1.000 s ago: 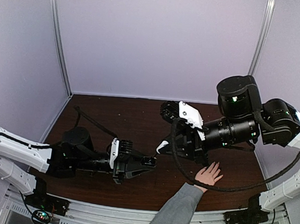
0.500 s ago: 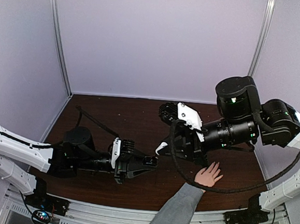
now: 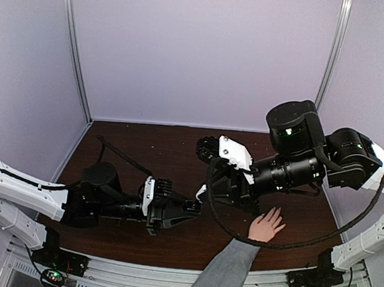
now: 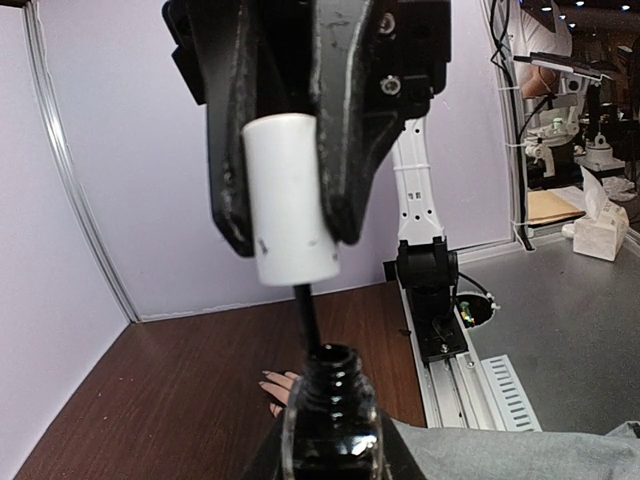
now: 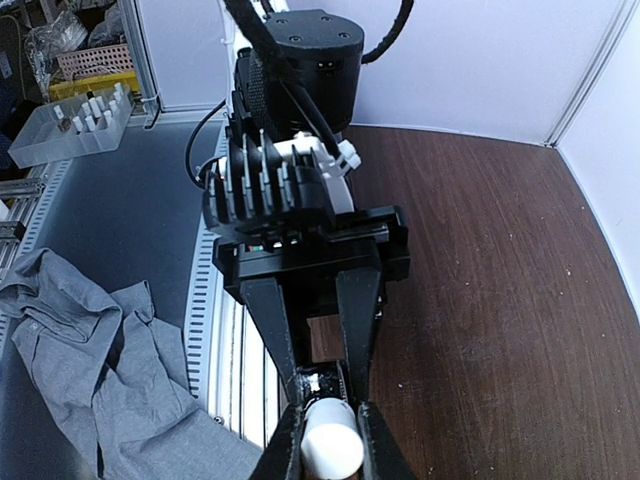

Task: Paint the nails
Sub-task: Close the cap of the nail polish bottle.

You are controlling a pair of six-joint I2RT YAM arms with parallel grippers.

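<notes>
Left side: left arm lies low over the counter (image 3: 145,146), reaching right toward the middle. Left claw (image 3: 185,208) is pinched on the polish bottle (image 4: 330,415), held upright with its mouth open. Dark liquid shows through the glass in the left wrist view.

Centre: right claw (image 4: 290,232) hangs directly over the bottle, pressed onto the white cap (image 4: 290,190), one finger on each side. The brush stem (image 4: 308,315) runs straight down from the cap into the bottle neck. The bristles are hidden inside the glass, so how much polish they carry cannot be read.

Right of centre, near edge: human hand (image 3: 266,224) lies flat on the counter, fingers spread and pointing far-right, with the grey sleeve (image 3: 225,272) trailing back to the near edge. The nails (image 3: 278,211) sit at the fingertips, just near-right of the right claw and well apart from the bottle. They are too small in the top view, and too small in the left wrist view, to say whether any carries colour.

Far right: the bulk of the right arm stands above the counter and angles left toward the bottle.

Progress (judgement):
- Bottle is open and the brush is in the polish, so this looks like the brush being put back to close the bottle.
- The brush is nowhere near a fingertip. No painted nail can be confirmed.
- Left to do: lower the brush fully into the bottle, seat the cap, and let go of it.
</notes>
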